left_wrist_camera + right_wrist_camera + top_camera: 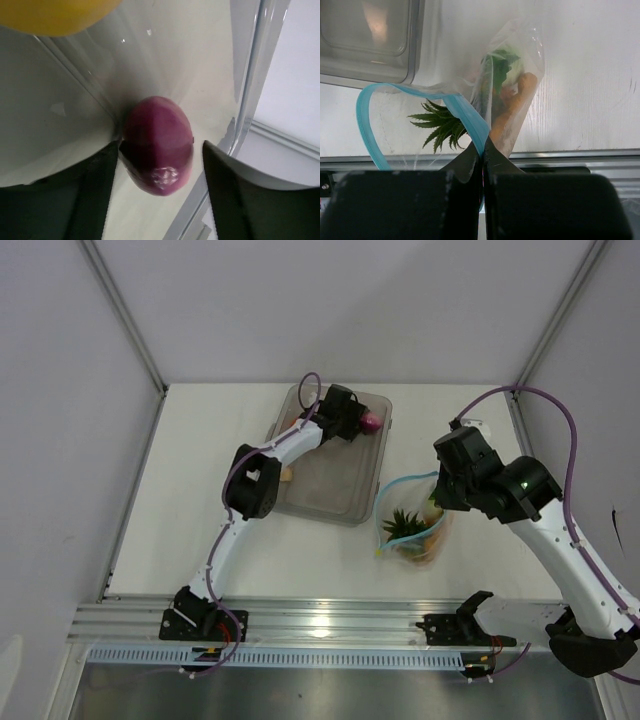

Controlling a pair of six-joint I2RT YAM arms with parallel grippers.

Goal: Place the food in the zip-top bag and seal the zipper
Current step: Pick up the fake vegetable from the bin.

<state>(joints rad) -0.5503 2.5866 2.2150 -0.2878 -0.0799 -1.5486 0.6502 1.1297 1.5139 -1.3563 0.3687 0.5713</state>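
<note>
Onion [159, 145] pickup in the far corner of the grey tray [330, 495]: the left pincer [160, 152] straddles the purple toy with jaws apart, one finger against it and the other a little off. A good grasp likely means closing squarely across its middle and lifting straight up, clear of the tray wall just beside the outer finger and the yellow lemon [55, 12] nearby. Across the desk [200, 500], the right pincer [482, 150] is clamped on the blue zipper [370, 115], holding the zip-top bag [520, 75] open, with the green sprig [442, 125] and orange pieces in it.
</note>
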